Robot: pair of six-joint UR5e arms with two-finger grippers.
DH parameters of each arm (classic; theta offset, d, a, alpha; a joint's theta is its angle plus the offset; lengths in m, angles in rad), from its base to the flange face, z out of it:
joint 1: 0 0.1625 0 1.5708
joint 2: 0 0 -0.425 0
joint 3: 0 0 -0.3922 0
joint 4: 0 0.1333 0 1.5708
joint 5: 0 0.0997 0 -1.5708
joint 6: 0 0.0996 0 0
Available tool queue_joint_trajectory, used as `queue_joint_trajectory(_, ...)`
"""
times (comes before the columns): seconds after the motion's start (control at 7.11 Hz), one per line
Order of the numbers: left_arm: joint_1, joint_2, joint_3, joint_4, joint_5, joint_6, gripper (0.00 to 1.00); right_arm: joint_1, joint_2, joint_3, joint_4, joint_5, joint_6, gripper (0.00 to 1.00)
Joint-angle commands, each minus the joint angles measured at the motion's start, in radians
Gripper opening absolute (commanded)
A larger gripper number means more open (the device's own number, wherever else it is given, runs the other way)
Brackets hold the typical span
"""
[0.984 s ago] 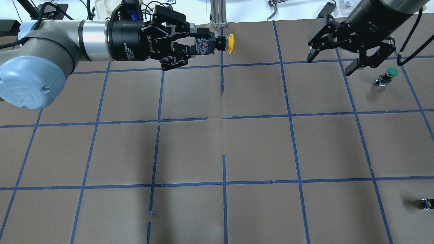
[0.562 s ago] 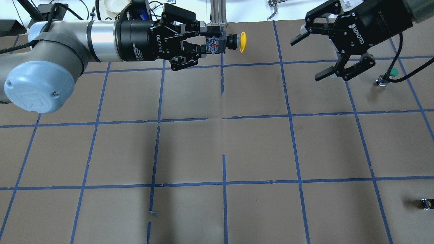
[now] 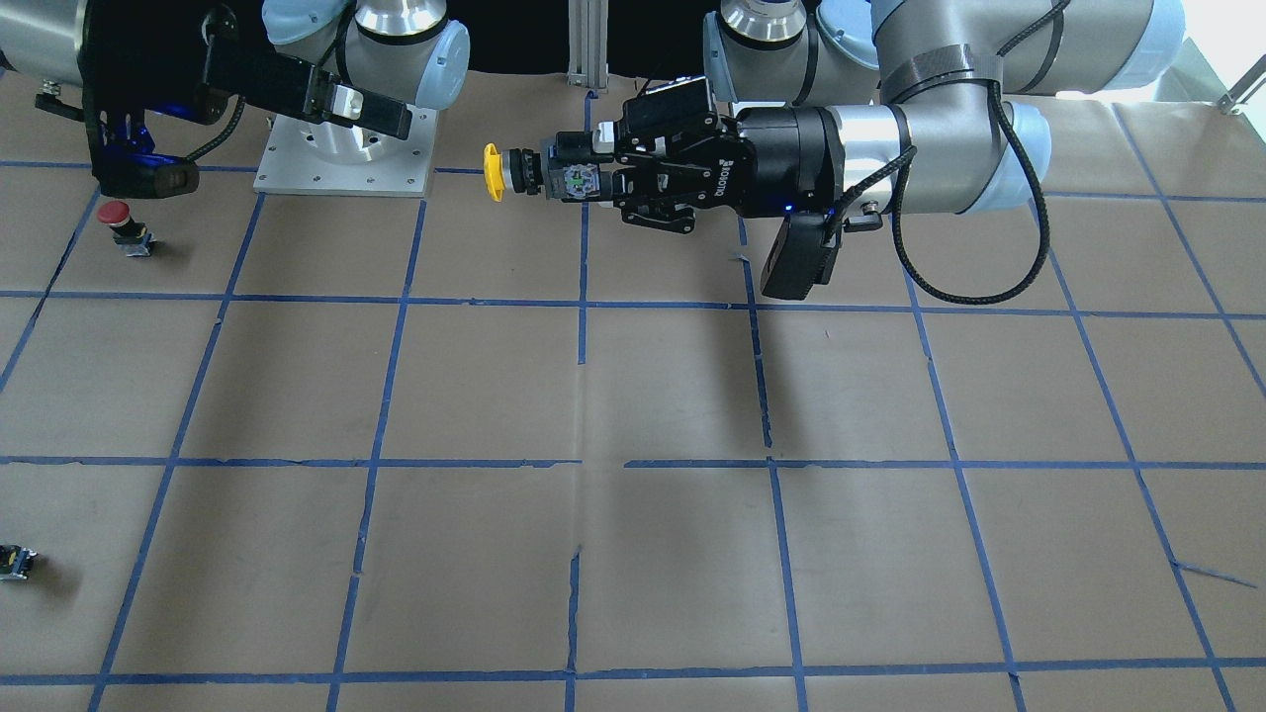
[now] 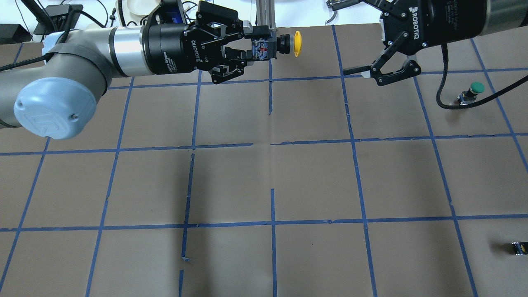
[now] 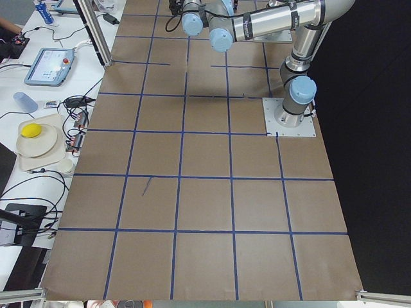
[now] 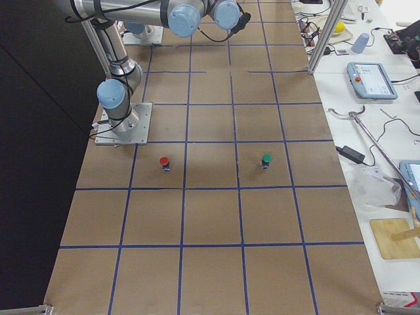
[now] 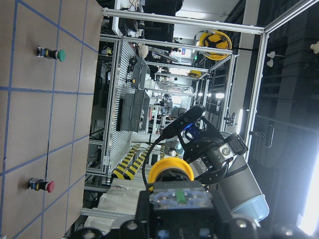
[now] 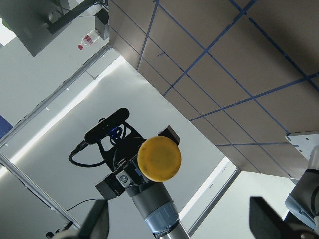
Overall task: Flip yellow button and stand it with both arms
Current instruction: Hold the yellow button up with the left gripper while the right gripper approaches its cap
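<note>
The yellow button [image 4: 284,44] is held off the table at the top centre of my overhead view. It lies sideways, with its cap pointing toward the frame's right. My left gripper [image 4: 259,46] reaches in from the upper left and is clamped on its square contact block. My right gripper [image 4: 342,38] hangs in the upper right with its fingers spread wide, well apart from the cap. Its wrist view shows that cap face-on. A green button [image 4: 474,90] stands at the right edge, and a small dark block [image 4: 517,247] lies near the lower right corner.
</note>
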Motion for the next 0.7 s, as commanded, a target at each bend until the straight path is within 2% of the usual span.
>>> queue_joint_trajectory(0.0,0.000,-0.001,-0.003,-0.001,-0.001,0.000,0.11,0.006,0.021,0.025,0.012,0.012,0.008,0.96)
queue_joint_trajectory(0.56,0.001,-0.002,0.000,0.000,-0.004,-0.002,0.11,0.118,0.098,0.018,-0.028,0.078,0.119,0.94)
